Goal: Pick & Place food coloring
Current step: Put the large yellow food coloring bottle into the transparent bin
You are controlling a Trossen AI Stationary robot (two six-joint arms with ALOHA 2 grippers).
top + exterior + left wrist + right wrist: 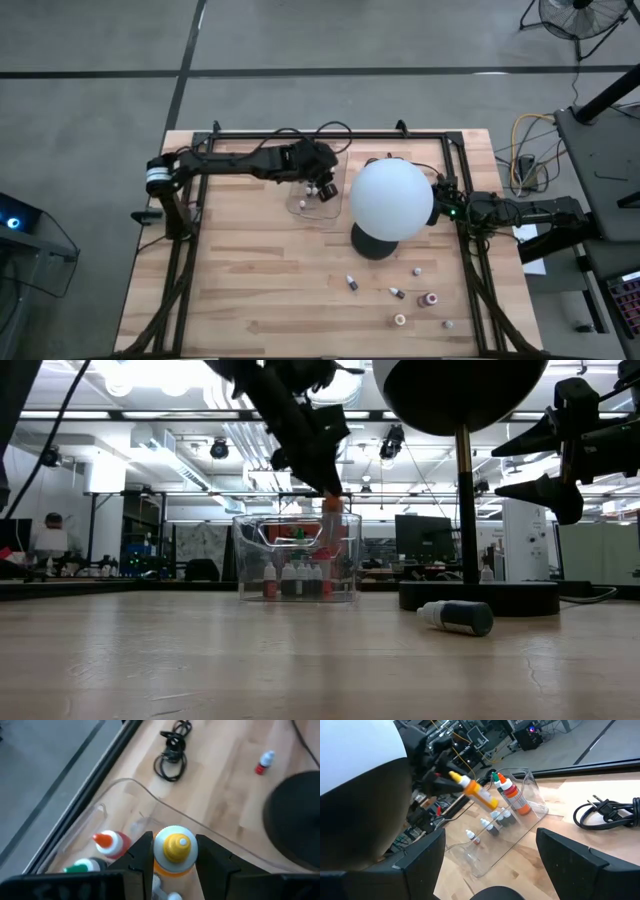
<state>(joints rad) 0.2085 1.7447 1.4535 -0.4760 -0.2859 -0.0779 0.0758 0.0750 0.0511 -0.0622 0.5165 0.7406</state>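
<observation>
We see the left gripper [322, 186] over the tray [303, 208] at the table's [260, 290] far middle, clamped on a bottle [173, 851] held above the tray, where more bottles [295, 580] stand in a row. Just right of the tray stands the globe [391, 198] on its base [368, 244], with the right gripper [441, 200] beside its right side, jaws apart. Nearer the front edge, loose bottles [398, 293] lie scattered right of centre, and a coiled cable [172, 751] lies beyond the globe.

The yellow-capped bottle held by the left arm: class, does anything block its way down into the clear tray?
Nothing visible does. The left gripper holds the yellow-capped bottle over the open clear tray. Bottles already standing inside, like the orange-capped one, sit beside it, not visibly beneath.
</observation>
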